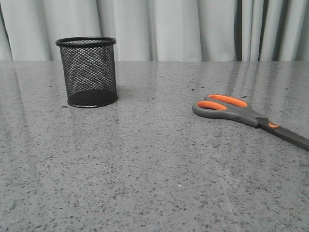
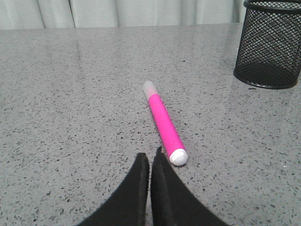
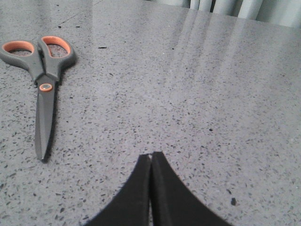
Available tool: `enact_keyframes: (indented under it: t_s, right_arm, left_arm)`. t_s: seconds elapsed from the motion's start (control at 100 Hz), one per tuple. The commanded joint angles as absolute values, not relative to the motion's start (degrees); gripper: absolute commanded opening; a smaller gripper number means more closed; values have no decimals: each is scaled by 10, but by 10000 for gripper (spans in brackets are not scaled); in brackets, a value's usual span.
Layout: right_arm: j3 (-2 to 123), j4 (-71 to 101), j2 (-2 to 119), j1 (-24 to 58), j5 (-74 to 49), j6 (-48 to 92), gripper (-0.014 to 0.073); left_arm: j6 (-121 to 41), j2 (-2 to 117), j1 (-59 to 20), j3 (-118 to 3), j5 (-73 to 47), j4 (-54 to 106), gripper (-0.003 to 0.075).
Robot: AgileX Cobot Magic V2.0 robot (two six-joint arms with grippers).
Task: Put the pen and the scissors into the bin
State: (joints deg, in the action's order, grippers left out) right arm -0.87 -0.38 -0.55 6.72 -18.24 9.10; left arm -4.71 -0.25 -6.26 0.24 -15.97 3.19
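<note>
The black mesh bin (image 1: 89, 72) stands upright on the grey table at the far left; it also shows in the left wrist view (image 2: 272, 44). The scissors (image 1: 241, 114) lie flat and closed at the right, handles toward the middle; they also show in the right wrist view (image 3: 44, 80). The pink pen (image 2: 164, 123) lies flat on the table, seen only in the left wrist view. My left gripper (image 2: 150, 156) is shut and empty, its tip just beside the pen's near white end. My right gripper (image 3: 151, 157) is shut and empty, well apart from the scissors.
The speckled grey table (image 1: 154, 169) runs back to a pale curtain (image 1: 193, 29). Neither arm shows in the front view.
</note>
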Motion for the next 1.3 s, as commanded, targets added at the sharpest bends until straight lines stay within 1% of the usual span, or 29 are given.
enact_keyframes:
  t_s: [0.0, 0.09, 0.15, 0.19, 0.26, 0.34, 0.45, 0.52, 0.66, 0.71, 0.75, 0.79, 0.86, 0.92, 0.94, 0.97, 0.99, 1.03, 1.04, 1.05, 1.08, 1.11, 1.16, 1.18, 1.23, 1.29]
  right_arm:
    - [-14, -9, -19, 64, -164, 95, -65]
    - [-14, -9, -19, 64, -143, 95, -65]
    - [-14, -9, -19, 64, -98, 95, -65]
    - [-14, 7, -19, 64, -53, 93, -65]
    - [-14, 108, -19, 64, 29, 62, -65]
    - [-14, 216, -19, 64, 109, 53, -65]
    - [-14, 242, -19, 64, 174, 51, -65]
    - [-13, 242, -19, 64, 183, 43, -65]
    - [-12, 243, -19, 64, 224, 18, -65]
    - [-5, 259, -17, 64, 247, -39, -65]
    - [6, 289, -14, 64, 252, -78, -65]
    - [20, 297, -7, 64, 236, -100, -64]
    - [60, 282, 12, 65, 184, -100, -58]
    - [101, 223, 39, 65, 140, -100, -10]
    - [115, 208, 46, 65, 128, -100, 19]
    - [133, 175, 66, 65, 115, -100, 80]
    - [147, 163, 77, 65, 107, -100, 108]
    - [174, 151, 98, 65, 84, -100, 199]
    - [179, 150, 107, 65, 79, -100, 230]
    - [184, 150, 112, 65, 75, -100, 230]
    - [208, 150, 129, 65, 45, -100, 299]
    - [227, 150, 151, 65, 14, -100, 353]
    - [262, 150, 179, 65, -52, -100, 397]
    - [280, 150, 191, 65, -88, -100, 402]
    - [302, 150, 215, 65, -132, -100, 401]
    - [325, 150, 237, 65, -177, -100, 401]
  left_arm:
    - [-44, -20, -61, 16, -120, 35, -20]
    - [-44, -20, -61, 16, -105, 7, -20]
    - [-35, -20, -61, 16, -75, 25, -20]
    - [-25, -20, -61, 16, -47, 64, -20]
    - [-21, -20, -61, 16, 0, 155, -20]
    - [-18, -20, -62, 16, 45, 316, -20]
    - [-18, -20, -62, 16, 72, 471, -20]
    - [-18, -20, -62, 16, 76, 506, -20]
    - [-18, -20, -63, 8, 69, 507, -11]
    - [-19, -20, -63, -2, 57, 486, 20]
    - [-26, -17, -63, -14, 42, 464, 60]
    - [-33, -9, -63, -40, 23, 433, 109]
    - [-45, 17, -63, -87, -13, 374, 197]
    - [-45, 57, -63, -130, -33, 339, 261]
    - [-45, 74, -63, -146, -40, 328, 282]
    - [-45, 99, -63, -175, -49, 322, 310]
    - [-45, 119, -63, -186, -53, 319, 318]
    - [-45, 154, -63, -222, -69, 315, 328]
    - [-47, 167, -63, -234, -76, 313, 327]
    - [-50, 174, -63, -241, -80, 307, 326]
    - [-57, 211, -63, -266, -98, 294, 318]
    - [-60, 241, -63, -298, -121, 277, 295]
    - [-61, 296, -62, -342, -159, 247, 244]
    - [-61, 326, -62, -360, -182, 226, 222]
    - [-59, 372, -62, -404, -218, 194, 183]
    - [-47, 439, -62, -455, -281, 151, 176]
